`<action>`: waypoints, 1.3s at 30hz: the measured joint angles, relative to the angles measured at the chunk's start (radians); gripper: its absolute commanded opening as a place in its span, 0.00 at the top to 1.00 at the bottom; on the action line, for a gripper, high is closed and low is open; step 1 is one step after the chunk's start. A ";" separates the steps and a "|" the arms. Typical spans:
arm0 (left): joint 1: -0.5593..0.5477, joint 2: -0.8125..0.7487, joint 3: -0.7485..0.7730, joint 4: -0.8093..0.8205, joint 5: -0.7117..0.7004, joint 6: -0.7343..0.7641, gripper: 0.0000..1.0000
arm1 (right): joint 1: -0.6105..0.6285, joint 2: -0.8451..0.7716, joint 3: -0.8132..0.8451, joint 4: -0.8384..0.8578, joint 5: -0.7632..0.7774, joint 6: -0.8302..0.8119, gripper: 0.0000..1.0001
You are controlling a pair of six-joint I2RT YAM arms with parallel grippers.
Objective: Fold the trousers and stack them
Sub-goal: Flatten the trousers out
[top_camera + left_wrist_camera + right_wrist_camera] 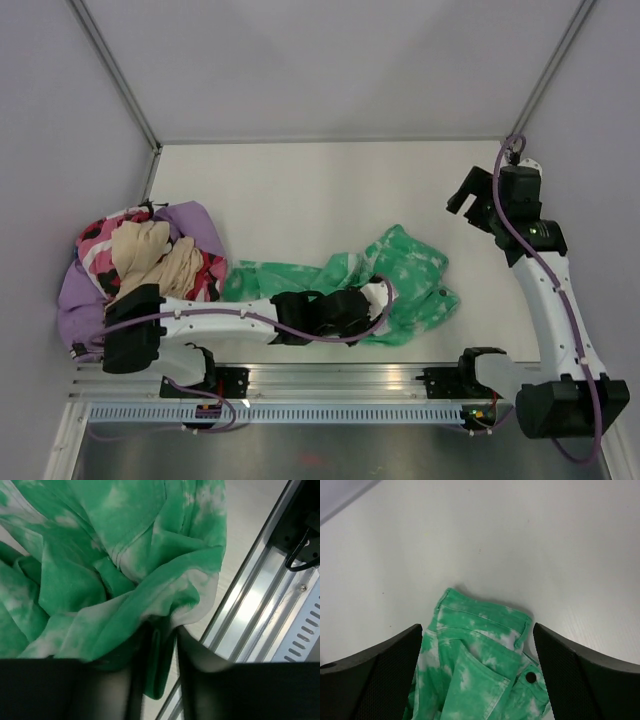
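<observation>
**Trousers** (400, 275), green with white mottling, lie crumpled on the counter (300, 190) close to its near edge, right of centre. The waistband and dark waist button (531, 677) are at the end nearer the right arm (550, 290). One leg trails left to just beside a heap of other garments (150, 255).

The left arm (220, 320) reaches along the near edge into the bundle. A fold of fabric sits between the left jaws, which stand only narrowly apart; whether they pinch it cannot be told.

The right arm is raised well apart from the garment at the far right, with the right jaws spread wide and empty.

Step in hand, as judged: laying the garment out, with no fold yet made. The next move calls for a hold at the waistband and a pull that flattens both legs side by side.
</observation>
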 measured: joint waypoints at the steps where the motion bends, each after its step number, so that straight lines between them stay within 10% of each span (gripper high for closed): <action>1: -0.001 -0.013 -0.002 -0.005 -0.003 -0.011 0.33 | 0.002 -0.026 0.002 -0.008 -0.004 -0.002 0.02; 5: 0.003 -0.127 0.021 0.018 -0.068 -0.036 0.00 | 0.005 -0.078 -0.005 -0.009 -0.033 -0.013 0.02; 15: 0.102 -0.191 0.155 -0.064 -0.296 -0.149 0.00 | 0.005 -0.106 -0.319 0.063 -0.169 0.048 0.03; 39: 0.078 -0.355 -0.064 -0.284 -0.090 -0.290 0.07 | 0.005 -0.021 -0.597 0.348 -0.130 0.221 0.10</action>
